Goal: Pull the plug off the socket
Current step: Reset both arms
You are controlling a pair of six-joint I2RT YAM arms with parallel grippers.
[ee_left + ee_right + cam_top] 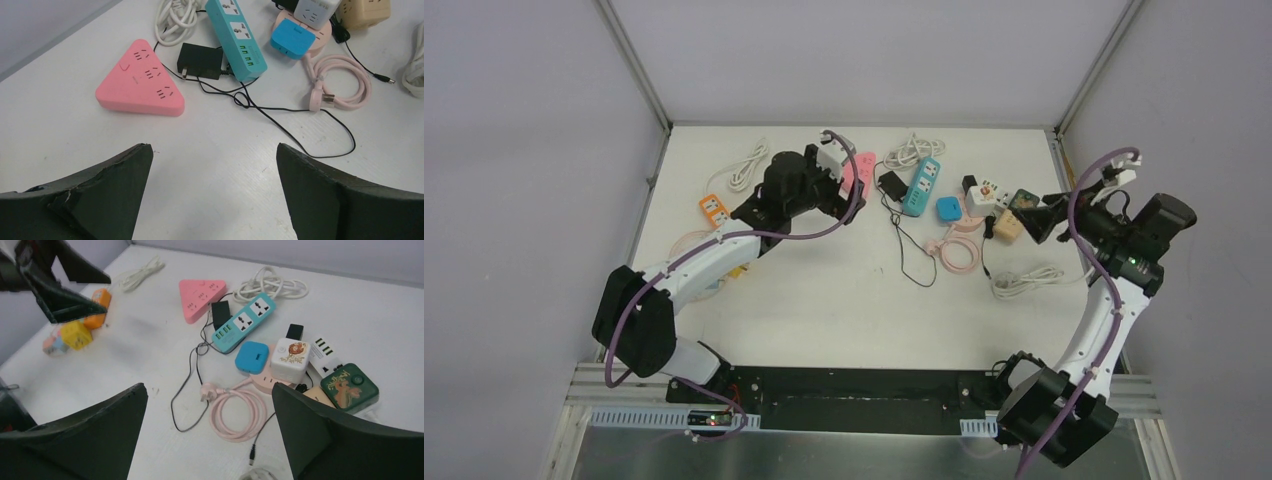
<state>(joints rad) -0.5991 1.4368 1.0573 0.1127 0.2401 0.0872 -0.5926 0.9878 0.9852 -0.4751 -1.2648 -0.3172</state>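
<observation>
Left claw [214, 150]: your jaws spread, holding nothing.
Right claw [209, 389]: spread, empty too.
Black plug [200, 60]: ahead of your left claw, against the teal power strip [235, 40] on the bench [210, 180].

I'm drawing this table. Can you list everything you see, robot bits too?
pink triangular plastic power strip: one, pink, far middle
long teal plastic power strip: one, teal, right of it
black boxy power adapter: one, black, between those two
blue square plastic socket block: one, blue, right of teal
white plastic cube socket: one, white, beside the blue
dark green square socket block: one, green, right of white
beige plastic cube socket: one, beige, by green
pink coiled cable with plug: one, pink, nearer than blocks
white coiled cables: three, white, far middle, left, right
orange plastic socket block: one, orange, left
yellow plastic cube socket: one, yellow, beside orange
left gripper: one, black, open, by pink strip
right gripper: one, black, open, at right
</observation>
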